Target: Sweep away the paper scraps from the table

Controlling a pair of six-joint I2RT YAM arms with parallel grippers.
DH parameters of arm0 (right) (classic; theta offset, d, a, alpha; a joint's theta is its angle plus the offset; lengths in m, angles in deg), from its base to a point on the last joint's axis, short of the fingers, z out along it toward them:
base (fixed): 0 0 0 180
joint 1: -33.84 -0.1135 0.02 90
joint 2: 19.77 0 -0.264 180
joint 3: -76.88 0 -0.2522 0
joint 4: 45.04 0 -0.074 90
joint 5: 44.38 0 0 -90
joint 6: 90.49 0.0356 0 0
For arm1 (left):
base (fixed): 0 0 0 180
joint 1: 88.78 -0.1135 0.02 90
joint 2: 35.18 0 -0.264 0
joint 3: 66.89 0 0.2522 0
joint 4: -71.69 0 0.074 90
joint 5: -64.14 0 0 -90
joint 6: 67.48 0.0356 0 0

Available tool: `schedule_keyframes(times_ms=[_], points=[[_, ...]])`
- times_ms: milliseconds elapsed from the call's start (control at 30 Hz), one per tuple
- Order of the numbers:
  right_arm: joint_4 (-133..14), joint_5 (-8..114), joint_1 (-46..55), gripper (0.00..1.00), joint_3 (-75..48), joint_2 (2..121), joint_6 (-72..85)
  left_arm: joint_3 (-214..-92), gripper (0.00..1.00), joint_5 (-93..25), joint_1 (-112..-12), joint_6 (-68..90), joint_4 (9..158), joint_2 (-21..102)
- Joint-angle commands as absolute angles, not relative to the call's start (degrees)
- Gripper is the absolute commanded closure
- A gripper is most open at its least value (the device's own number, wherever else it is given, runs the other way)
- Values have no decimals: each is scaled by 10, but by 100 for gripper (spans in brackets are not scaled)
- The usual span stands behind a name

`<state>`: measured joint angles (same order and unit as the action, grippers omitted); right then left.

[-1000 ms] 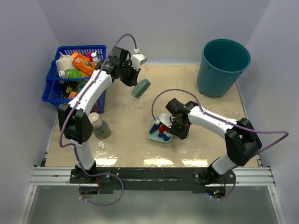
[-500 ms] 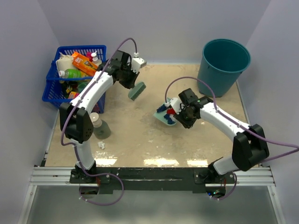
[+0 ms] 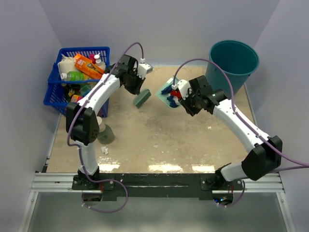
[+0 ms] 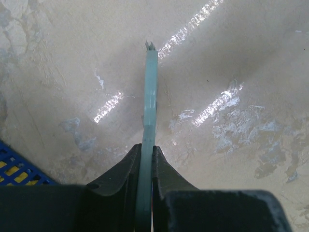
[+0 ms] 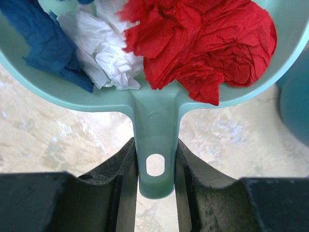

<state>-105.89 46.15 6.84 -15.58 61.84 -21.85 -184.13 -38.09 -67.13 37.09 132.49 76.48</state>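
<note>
A robot-lab test cell — plain pale walls point(image 3: 159, 29) box in a sandy table point(image 3: 183, 145) with a black mounting rail point(image 3: 154, 180) on an aluminium frame point(image 3: 53, 182).

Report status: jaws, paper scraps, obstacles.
Left jaws shut on hand brush. Right jaws shut on dustpan holding scraps, short of bucket. One white scrap lies on table. Nothing seen blocking.

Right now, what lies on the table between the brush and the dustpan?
Nothing. In the top view, only a bare stretch of table separates the brush from the dustpan.
</note>
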Motion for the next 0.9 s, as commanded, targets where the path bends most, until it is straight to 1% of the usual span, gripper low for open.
schedule_keyframes(times_ms=[0, 133, 300, 533, 733, 867], points=[[-1060, 467, 67, 100, -98, 634, -189, -1834, 100, -404, -675, 375, 1319, 743], [-1044, 457, 68, 100, -59, 646, -185, -1808, 100, -439, -675, 376, 1328, 725], [-1042, 423, 74, 100, 6, 655, -197, -1778, 100, -447, -675, 374, 1332, 707], [-1042, 386, 97, 100, 22, 615, -204, -1757, 100, -493, -674, 369, 1333, 708], [-999, 342, 144, 100, 26, 571, -185, -1765, 100, -520, -672, 371, 1334, 707], [-1002, 326, 197, 100, 60, 585, -180, -1764, 100, -543, -672, 370, 1339, 714]])
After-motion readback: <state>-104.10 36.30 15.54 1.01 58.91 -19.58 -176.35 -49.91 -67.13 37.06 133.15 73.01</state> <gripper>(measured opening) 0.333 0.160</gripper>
